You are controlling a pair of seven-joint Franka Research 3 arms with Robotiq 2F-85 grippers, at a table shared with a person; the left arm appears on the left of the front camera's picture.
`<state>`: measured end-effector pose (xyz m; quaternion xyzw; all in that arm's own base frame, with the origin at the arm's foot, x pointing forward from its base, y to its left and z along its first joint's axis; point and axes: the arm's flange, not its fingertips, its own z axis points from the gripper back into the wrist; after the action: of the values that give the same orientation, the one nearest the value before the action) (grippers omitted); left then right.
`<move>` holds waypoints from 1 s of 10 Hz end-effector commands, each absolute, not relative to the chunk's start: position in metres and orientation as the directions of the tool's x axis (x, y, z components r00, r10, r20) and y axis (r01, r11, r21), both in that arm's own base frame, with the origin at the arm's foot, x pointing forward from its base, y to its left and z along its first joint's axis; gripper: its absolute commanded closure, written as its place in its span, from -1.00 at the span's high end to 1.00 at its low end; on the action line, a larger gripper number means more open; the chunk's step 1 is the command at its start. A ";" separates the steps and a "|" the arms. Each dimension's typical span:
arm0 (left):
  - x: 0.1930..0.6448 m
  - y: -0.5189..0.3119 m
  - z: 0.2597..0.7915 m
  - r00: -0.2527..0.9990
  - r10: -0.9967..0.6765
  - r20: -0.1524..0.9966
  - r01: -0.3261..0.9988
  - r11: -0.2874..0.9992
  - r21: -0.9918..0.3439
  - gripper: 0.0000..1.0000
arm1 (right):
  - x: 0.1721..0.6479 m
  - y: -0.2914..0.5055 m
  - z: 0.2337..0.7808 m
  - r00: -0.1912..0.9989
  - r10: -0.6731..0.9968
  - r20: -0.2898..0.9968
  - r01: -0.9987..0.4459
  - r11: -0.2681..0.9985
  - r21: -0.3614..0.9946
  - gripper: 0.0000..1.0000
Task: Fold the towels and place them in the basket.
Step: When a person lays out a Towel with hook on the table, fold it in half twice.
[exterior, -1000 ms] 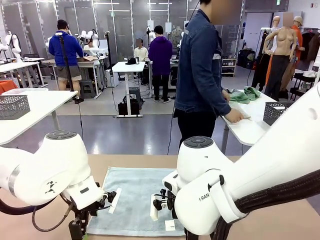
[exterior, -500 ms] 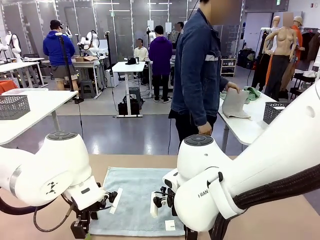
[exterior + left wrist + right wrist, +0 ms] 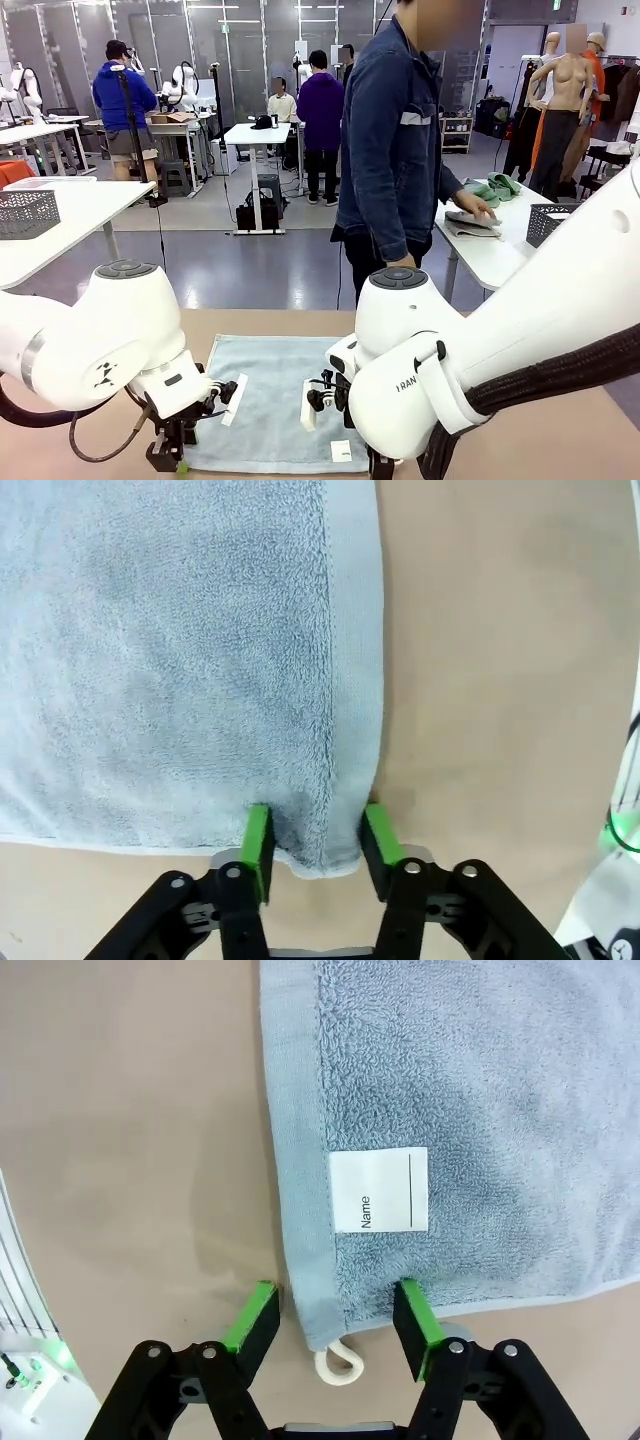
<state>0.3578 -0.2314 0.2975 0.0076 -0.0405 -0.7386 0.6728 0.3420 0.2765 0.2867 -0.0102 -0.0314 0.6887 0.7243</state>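
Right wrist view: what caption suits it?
Right arm's jaws straddle a corner of the light blue towel, by its white label and loop, on the tan table.

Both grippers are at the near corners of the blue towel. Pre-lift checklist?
1. Left gripper on its corner: ok. The corner of the light blue towel sits between the pads.
2. Left pinch firm: cannot tell. Both pads touch the cloth, but the hold is unclear.
3. Right gripper on its corner: ok. The corner with the loop, just below the label, lies between the pads.
4. Right pinch made: not ok. A gap shows between one pad and the hem.
5. Towel spread flat on the table: ok.
6. Person off the towel: ok. They are turned to another table.
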 end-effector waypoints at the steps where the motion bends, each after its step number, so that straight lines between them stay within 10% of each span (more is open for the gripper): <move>1: 0.344 -0.227 0.288 -0.078 -0.997 0.027 0.994 -0.076 0.084 -0.17 | 0.343 0.279 0.280 0.073 0.997 0.018 -0.996 0.074 -0.047 -0.15; 10: 0.352 -0.230 0.293 -0.076 -0.997 0.019 0.995 -0.075 0.066 -0.17 | 0.349 0.286 0.290 0.066 0.998 0.015 -0.998 0.066 -0.017 -0.15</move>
<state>0.3582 -0.2316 0.2981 0.0077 -0.0405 -0.7384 0.6731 0.3471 0.2807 0.2912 -0.0078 -0.0213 0.6883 0.7251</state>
